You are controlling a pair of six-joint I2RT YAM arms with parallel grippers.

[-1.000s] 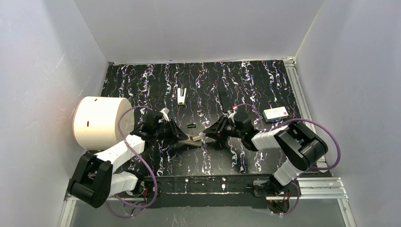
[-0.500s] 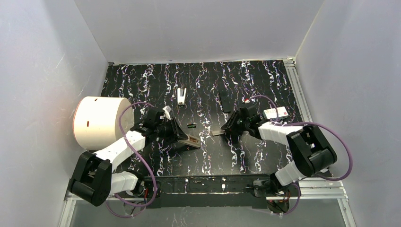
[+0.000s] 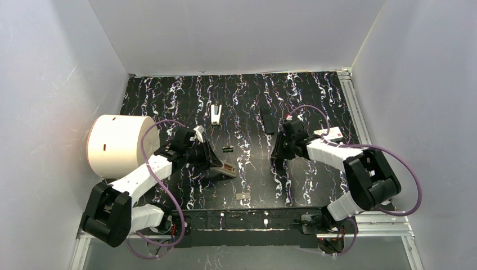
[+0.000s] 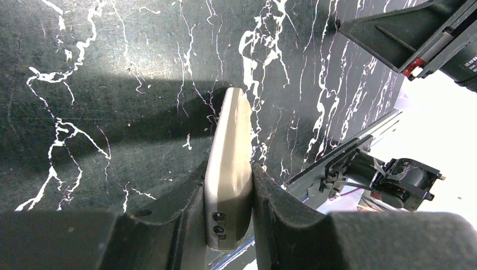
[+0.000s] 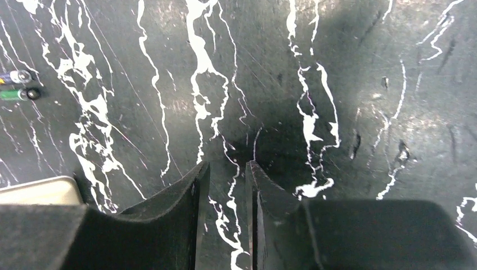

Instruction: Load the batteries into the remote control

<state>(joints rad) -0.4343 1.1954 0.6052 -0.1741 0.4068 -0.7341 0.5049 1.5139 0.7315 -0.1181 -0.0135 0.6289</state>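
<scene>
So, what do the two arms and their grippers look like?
The left arm and right arm have white links and bulky black joints. A purple cable loops along each. The left gripper and right gripper are black, each with two tapered fingers.

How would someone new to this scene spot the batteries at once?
Start at the big white drum on the left and go right to the grey remote held in the left gripper. Just beyond that remote, on bare table, lie the batteries: tiny cylinders, one green, far smaller than the white piece and black bar farther back.
</scene>
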